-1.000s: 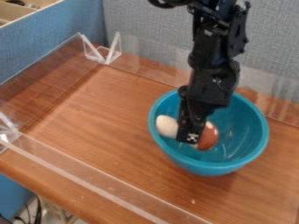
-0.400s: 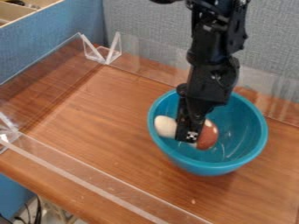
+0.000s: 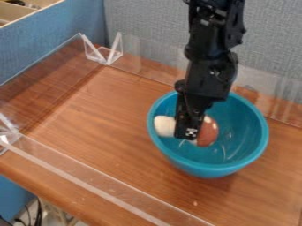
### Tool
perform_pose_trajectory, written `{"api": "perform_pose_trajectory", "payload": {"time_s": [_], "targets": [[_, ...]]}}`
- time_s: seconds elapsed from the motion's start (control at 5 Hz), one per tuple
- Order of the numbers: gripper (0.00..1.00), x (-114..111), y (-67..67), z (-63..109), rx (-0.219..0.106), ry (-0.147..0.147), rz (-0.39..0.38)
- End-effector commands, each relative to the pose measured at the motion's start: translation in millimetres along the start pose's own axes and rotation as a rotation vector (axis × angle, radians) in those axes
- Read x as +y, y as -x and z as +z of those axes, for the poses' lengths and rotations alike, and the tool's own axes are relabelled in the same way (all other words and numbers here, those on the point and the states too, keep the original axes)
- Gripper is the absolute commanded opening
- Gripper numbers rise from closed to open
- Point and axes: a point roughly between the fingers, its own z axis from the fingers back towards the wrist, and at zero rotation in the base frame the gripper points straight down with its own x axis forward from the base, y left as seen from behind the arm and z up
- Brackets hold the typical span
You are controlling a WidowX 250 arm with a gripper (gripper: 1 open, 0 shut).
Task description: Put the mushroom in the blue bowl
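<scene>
Mushroom point(image 3: 207, 133): I saw a small toy with a rounded reddish-brown cap, glossy, and a cream-white rounded part point(image 3: 164, 127) just to its left. It sat inside the bowl, right of centre in the frame, partly hidden by the gripper.
Mushroom position: low within the bowl's hollow, toward the left side of the interior. I could not tell whether it rested on the bottom or hung just clear of it.
Blue bowl point(image 3: 242, 150): large, round, deep, turquoise-blue plastic with a smooth shiny wall and a plain rim. It stood on the table at the right middle of the frame, about twice as wide as the mushroom.
Gripper point(image 3: 189, 131): black, pointed straight down into the bowl from the upper centre of the frame. I noted the jaws were drawn partly together, and they appeared to pinch the mushroom between cap and cream part.
Table point(image 3: 106, 115): reddish-brown wood-grain surface, flat, semi-matte.
Clear barrier point(image 3: 48, 66): transparent plastic walls along the table edges, with small triangular brackets at upper left.
Blue panel point(image 3: 53, 40): textured fabric-like wall at upper left of the frame.
</scene>
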Motion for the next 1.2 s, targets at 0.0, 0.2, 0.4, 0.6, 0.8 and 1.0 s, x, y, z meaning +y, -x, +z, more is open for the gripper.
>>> {"api": "perform_pose_trajectory", "payload": {"time_s": [0.0, 0.2, 0.4, 0.6, 0.8, 1.0], "targets": [[0.0, 7.4, 1.6, 19.9, -0.043, -0.059, 0.019], [0.0, 8.9, 1.5, 18.5, -0.04, -0.059, 0.019], [0.0, 10.4, 1.4, 16.9, -0.036, -0.058, 0.019], [0.0, 12.2, 1.1, 15.1, -0.033, -0.058, 0.018], [0.0, 14.4, -0.5, 12.6, -0.029, -0.059, 0.015], [0.0, 16.8, -2.2, 10.0, -0.025, -0.059, 0.012]]}}
